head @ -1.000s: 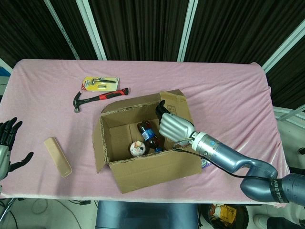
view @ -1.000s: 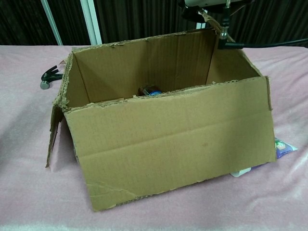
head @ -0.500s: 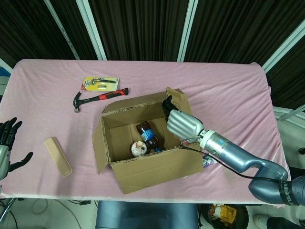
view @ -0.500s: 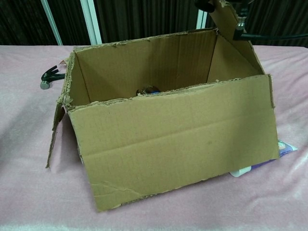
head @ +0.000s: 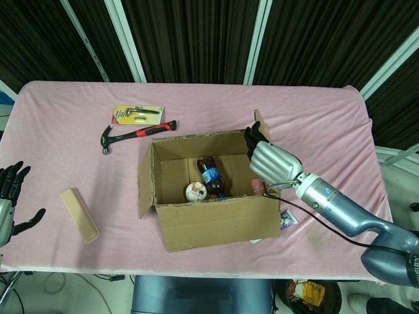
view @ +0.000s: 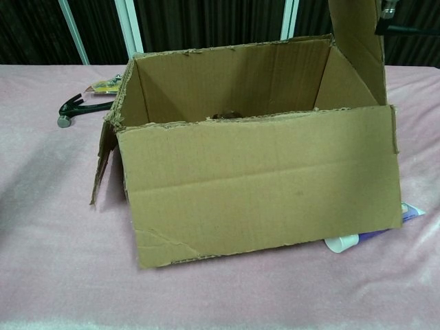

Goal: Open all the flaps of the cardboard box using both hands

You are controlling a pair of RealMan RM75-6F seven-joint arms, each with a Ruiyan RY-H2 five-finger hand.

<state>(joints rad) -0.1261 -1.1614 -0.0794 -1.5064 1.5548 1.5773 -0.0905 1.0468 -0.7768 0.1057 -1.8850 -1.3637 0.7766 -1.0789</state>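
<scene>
The cardboard box point(head: 208, 196) stands mid-table with its top open. Its front flap point(view: 261, 185) hangs down outside, and the left flap point(head: 145, 186) is swung outward. The right flap point(view: 354, 41) stands upright, seen edge-on as the flap point(head: 258, 124) in the head view. My right hand point(head: 272, 160) grips that flap from the box's right side, its dark fingertips point(head: 251, 137) curled over the flap's edge. My left hand point(head: 9, 196) hovers far off at the table's left edge, fingers spread and holding nothing. A bottle point(head: 211, 173) and a small jar point(head: 195, 191) lie inside.
A red-handled hammer point(head: 137, 135) and a yellow tool pack point(head: 137, 116) lie behind the box's left. A tan block point(head: 79, 214) sits near the front left edge. A tube and packet point(view: 371, 230) poke out from under the box's right side.
My right hand moved right and back with the right flap, raising it upright. The box turned and slid right with it. The left hand stayed put.
</scene>
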